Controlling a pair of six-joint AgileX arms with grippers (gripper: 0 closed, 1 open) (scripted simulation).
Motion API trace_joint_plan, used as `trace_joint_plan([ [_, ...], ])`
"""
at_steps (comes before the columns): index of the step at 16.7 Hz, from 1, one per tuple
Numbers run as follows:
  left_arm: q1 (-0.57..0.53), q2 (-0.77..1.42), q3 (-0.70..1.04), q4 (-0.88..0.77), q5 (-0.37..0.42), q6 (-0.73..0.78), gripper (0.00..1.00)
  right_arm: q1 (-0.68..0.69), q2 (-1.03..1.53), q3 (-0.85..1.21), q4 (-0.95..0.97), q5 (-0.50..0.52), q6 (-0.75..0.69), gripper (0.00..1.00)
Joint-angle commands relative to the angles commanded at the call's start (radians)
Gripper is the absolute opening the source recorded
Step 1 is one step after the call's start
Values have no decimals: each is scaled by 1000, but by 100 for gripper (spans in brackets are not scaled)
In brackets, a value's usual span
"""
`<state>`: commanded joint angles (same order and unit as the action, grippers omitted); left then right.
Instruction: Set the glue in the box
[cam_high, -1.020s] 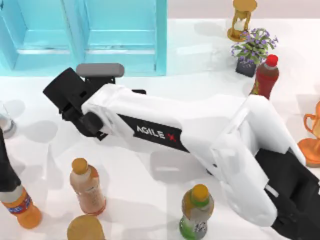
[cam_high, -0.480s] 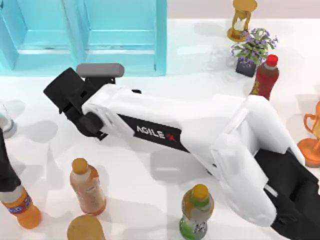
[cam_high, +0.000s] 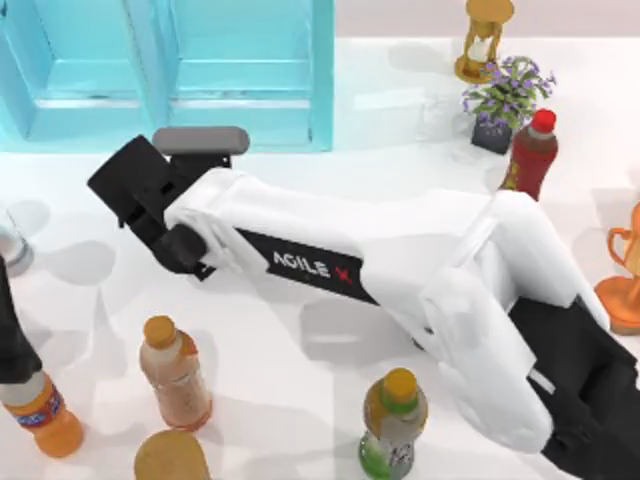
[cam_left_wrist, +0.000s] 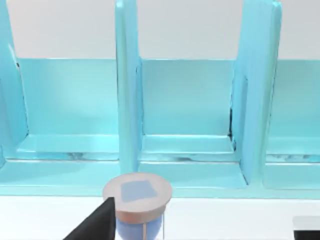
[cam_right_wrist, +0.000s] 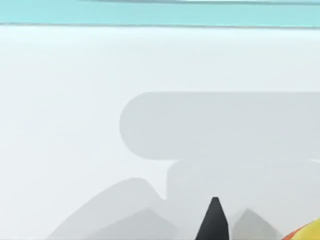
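My right arm reaches across the table to the left. Its black gripper (cam_high: 128, 188) hangs just in front of the box's front wall (cam_high: 230, 125). The box is large, turquoise, with a divider (cam_high: 148, 60) between two compartments. In the right wrist view one black fingertip (cam_right_wrist: 214, 220) shows above the white table, and beside it an orange-yellow sliver of the glue (cam_right_wrist: 309, 231), close to the camera and off the table. In the top view the wrist hides the glue. My left arm is parked at the left edge, its gripper (cam_left_wrist: 200, 234) open and facing the box (cam_left_wrist: 185, 170).
Several orange-capped drink bottles stand along the front (cam_high: 175, 375) (cam_high: 392, 420) (cam_high: 40, 415). A red-capped bottle (cam_high: 530, 152), a potted plant (cam_high: 505, 100), an hourglass (cam_high: 485, 38) and a trophy (cam_high: 625, 275) sit at the right. A round-topped blue object (cam_left_wrist: 137, 200) stands before the box's left part.
My right gripper has drawn its fingers closer together. Everything else has stayed where it was.
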<state>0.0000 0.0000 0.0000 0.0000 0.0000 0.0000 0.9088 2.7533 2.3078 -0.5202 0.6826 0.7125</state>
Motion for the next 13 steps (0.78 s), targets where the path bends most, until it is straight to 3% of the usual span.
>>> trace_joint_plan([
  [13, 0, 0, 0, 0, 0, 0, 100, 11, -3, 67, -66, -2, 0, 0],
])
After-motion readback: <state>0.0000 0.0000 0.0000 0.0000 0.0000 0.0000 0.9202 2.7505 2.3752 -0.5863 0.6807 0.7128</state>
